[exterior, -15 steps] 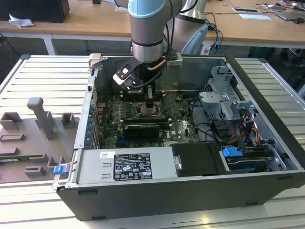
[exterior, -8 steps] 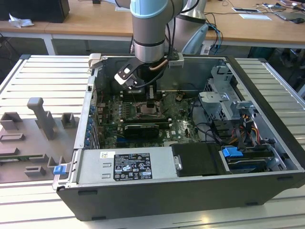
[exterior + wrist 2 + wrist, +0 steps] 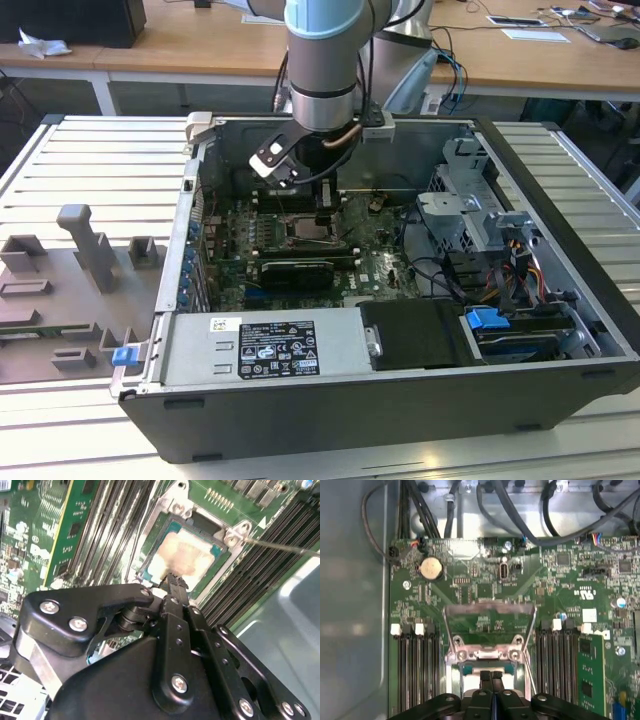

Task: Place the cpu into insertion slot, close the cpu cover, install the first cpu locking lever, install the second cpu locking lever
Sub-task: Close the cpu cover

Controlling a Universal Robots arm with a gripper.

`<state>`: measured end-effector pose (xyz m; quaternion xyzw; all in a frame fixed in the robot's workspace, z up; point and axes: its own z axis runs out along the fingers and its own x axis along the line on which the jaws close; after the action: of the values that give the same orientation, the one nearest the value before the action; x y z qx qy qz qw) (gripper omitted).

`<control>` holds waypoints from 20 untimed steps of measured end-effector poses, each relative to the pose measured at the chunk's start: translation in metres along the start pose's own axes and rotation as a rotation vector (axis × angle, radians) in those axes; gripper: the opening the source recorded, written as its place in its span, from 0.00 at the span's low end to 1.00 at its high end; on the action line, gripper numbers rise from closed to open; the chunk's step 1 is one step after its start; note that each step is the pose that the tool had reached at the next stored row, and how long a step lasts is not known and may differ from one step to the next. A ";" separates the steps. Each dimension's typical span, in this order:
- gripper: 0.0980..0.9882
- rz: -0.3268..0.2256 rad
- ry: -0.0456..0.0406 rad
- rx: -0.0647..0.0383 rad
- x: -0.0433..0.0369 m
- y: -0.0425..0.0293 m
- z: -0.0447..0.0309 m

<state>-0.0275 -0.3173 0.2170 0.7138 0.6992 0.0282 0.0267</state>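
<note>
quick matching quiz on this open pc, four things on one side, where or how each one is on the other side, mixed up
Things:
1. cpu
2. cpu cover
3. gripper
4. power supply box

Place or state:
a. grey, along the case's near wall in the exterior view
b. standing up, open
c. lying in the insertion slot
d. shut, just above the chip

Pairs: 1-c, 2-b, 3-d, 4-a

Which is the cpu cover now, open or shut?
Open: the cpu cover stands raised off the insertion slot, leaving the cpu bare in the second wrist view.
</note>
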 end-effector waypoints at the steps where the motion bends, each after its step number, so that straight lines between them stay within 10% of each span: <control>1: 0.01 0.000 0.0000 0.000 0.0000 0.0010 0.0001; 12: 0.01 0.001 -0.0008 0.000 0.0001 0.0028 -0.0129; 20: 0.01 0.001 -0.0044 0.000 0.0003 0.0062 -0.0467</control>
<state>-0.0250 -0.3172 0.2640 0.7141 0.6990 0.0266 0.0282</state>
